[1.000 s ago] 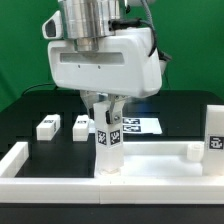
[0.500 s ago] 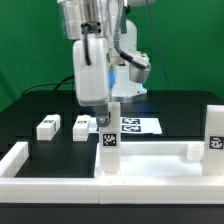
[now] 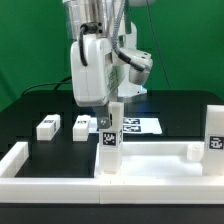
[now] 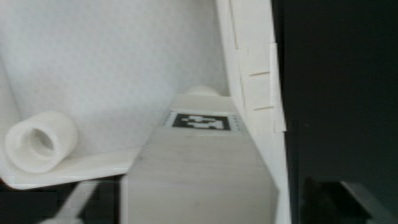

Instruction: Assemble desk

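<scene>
I am opening the claw (image 3: pixel 110 106) around the white rectangular plastic block leg (image 3: pixel 110 150), standing upright in the wide white rimmed plastic desk top (image 3: pixel 60 166) on the black surface (image 3: pixel 40 105), judging it must seat vertically.

The upright leg (image 3: pixel 109 150) is white with a black-and-white square tag (the desk top (image 3: pixel 150 160) is plain white too); the table (image 3: pixel 180 105) is black; the back wall (image 3: pixel 195 40) is green.
</scene>
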You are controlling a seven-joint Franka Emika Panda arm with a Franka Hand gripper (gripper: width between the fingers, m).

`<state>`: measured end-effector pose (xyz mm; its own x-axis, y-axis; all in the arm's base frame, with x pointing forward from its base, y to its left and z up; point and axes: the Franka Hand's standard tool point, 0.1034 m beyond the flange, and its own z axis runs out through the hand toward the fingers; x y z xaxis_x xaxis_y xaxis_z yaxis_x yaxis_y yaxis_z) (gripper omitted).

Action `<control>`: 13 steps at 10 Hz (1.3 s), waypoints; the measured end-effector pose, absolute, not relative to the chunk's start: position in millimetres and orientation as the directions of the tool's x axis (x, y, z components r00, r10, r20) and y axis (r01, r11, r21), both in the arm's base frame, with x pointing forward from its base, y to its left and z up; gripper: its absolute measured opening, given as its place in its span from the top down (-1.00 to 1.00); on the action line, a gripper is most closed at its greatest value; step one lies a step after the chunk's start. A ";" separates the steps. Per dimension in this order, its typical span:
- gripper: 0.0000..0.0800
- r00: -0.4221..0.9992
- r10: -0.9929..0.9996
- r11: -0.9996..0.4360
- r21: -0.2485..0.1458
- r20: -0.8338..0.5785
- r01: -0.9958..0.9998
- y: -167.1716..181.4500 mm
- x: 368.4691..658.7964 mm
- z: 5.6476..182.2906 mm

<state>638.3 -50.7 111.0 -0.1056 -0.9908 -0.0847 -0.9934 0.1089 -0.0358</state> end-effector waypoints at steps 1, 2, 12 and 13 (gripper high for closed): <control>-0.58 0.117 -0.991 -0.114 -0.046 -0.066 -0.992 -45.5 637.9 109.3; -0.58 0.243 -0.968 -0.240 -0.053 -0.067 -0.969 -36.6 637.9 107.7; -0.62 0.884 -0.467 -0.882 -0.066 -0.003 -0.466 -48.2 636.8 108.5; -0.40 0.885 -0.466 -0.883 -0.066 -0.003 -0.466 -48.4 636.8 108.5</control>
